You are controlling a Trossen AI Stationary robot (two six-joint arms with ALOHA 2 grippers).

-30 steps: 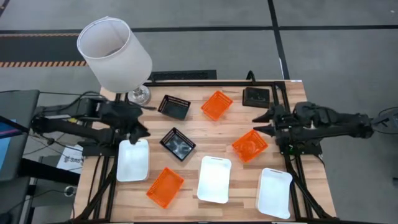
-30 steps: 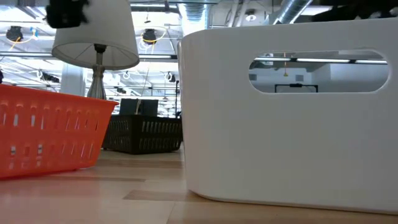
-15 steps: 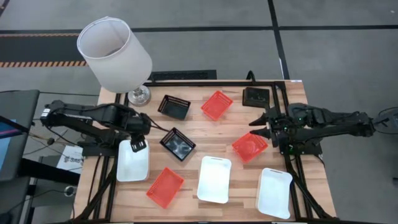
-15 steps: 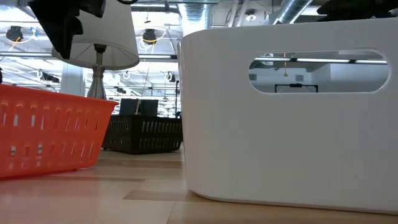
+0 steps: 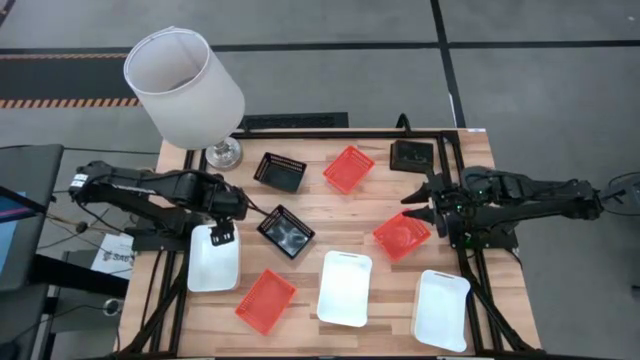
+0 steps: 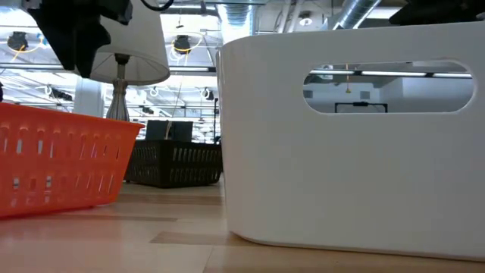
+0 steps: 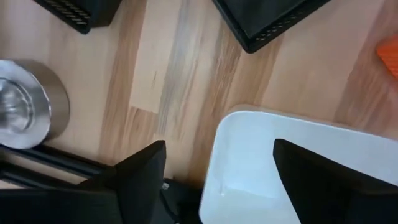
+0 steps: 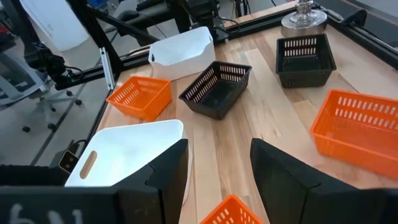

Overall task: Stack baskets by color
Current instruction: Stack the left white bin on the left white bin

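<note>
While your left pincer [image 5: 222, 234] hangs wide over the far rim of the white basket [image 5: 212, 262] below it, descending off-centre could push that basket off the surface [image 5: 330, 215].

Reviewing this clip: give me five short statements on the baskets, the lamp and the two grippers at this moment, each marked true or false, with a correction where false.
1. The left gripper hangs open over the end of a white basket. True.
2. Two orange baskets are already stacked. False: the orange baskets each lie apart on the table.
3. The right gripper holds a black basket. False: it is open and empty, beside an orange basket.
4. A lamp stands at the table's far left corner. True.
5. Two black baskets lie between the lamp and the middle of the table. True.
</note>
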